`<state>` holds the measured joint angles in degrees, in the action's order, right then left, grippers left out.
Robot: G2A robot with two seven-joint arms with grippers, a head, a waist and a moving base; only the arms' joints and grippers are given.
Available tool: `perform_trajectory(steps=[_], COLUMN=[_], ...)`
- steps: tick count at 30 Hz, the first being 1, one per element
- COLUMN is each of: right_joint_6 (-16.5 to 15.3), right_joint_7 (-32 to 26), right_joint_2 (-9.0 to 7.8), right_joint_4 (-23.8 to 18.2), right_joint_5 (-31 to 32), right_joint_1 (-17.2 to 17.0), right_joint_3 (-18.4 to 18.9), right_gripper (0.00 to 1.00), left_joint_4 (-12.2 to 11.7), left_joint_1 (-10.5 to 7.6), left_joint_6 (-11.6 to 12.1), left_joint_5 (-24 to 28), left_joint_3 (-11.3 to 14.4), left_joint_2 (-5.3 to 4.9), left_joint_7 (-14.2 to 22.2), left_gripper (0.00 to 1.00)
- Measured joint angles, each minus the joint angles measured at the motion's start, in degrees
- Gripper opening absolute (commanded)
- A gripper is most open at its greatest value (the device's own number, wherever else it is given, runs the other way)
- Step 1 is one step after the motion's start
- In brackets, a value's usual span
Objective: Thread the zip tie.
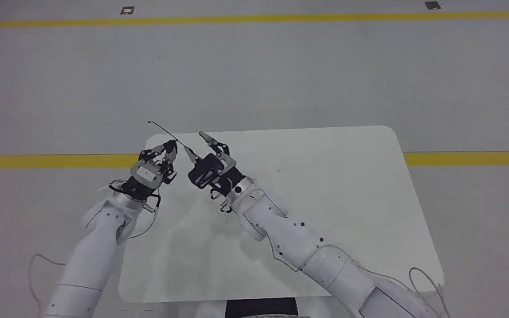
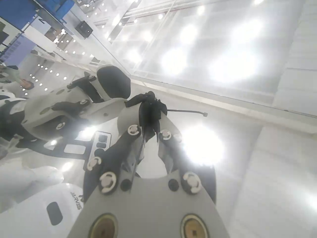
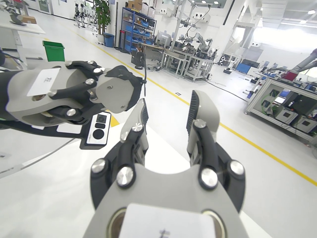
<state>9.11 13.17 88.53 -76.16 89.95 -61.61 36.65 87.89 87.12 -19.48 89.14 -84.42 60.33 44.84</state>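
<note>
Your left hand (image 1: 169,149) sits over the upper-left corner of the white tabletop (image 1: 342,199) in the top view, and it is clamped tight on the zip tie (image 1: 163,131). That thin black strap runs up and to the left out of the grip. Its free end pokes past the tabletop edge, over the grey floor (image 1: 254,71) above the yellow line (image 1: 461,158). In the left wrist view the strap (image 2: 185,111) juts out sideways from between the closed pads, with a small block at its far tip. Whether that block is the locking head, you cannot tell from here. Your right hand (image 1: 200,146) is just beside the left one, to its right in the top view, and the two are nearly touching. In the right wrist view its jaws stand wide apart with nothing between them (image 3: 168,110), only tabletop and floor showing through the gap. In that same view the left hand (image 3: 135,89) is close against one right finger (image 3: 141,111). The zip tie (image 3: 144,81) shows there as a thin dark strip at the left hand's fingertips, outside the right hand's open gap.
</note>
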Motion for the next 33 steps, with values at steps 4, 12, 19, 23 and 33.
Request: perform_trajectory(steps=[4,12,19,23,33], right_joint_6=[-0.33,-0.35,-0.06,-0.26,-0.09], right_joint_7=[0.10,0.52,0.74,0.90,0.64], right_joint_2=[0.27,0.83,1.23,1.33,1.37], right_joint_4=[0.30,0.89,1.59,1.86,2.32], right_joint_5=[0.00,0.00,0.00,0.00,0.00], right_joint_1=[0.28,1.12,1.96,2.26,2.92], right_joint_3=[-0.25,-1.10,-1.75,-2.10,-2.89], right_gripper=[0.31,0.23,0.23,0.13,0.00], left_joint_4=[0.00,0.00,0.00,0.00,0.00], left_joint_1=[0.00,0.00,0.00,0.00,0.00], left_joint_6=[0.00,0.00,0.00,0.00,0.00], left_joint_5=[0.00,0.00,0.00,0.00,0.00], left_joint_3=[0.00,0.00,0.00,0.00,0.00], left_joint_2=[0.00,0.00,0.00,0.00,0.00], left_joint_7=[0.00,0.00,0.00,0.00,0.00], left_gripper=[0.00,0.00,0.00,0.00,0.00])
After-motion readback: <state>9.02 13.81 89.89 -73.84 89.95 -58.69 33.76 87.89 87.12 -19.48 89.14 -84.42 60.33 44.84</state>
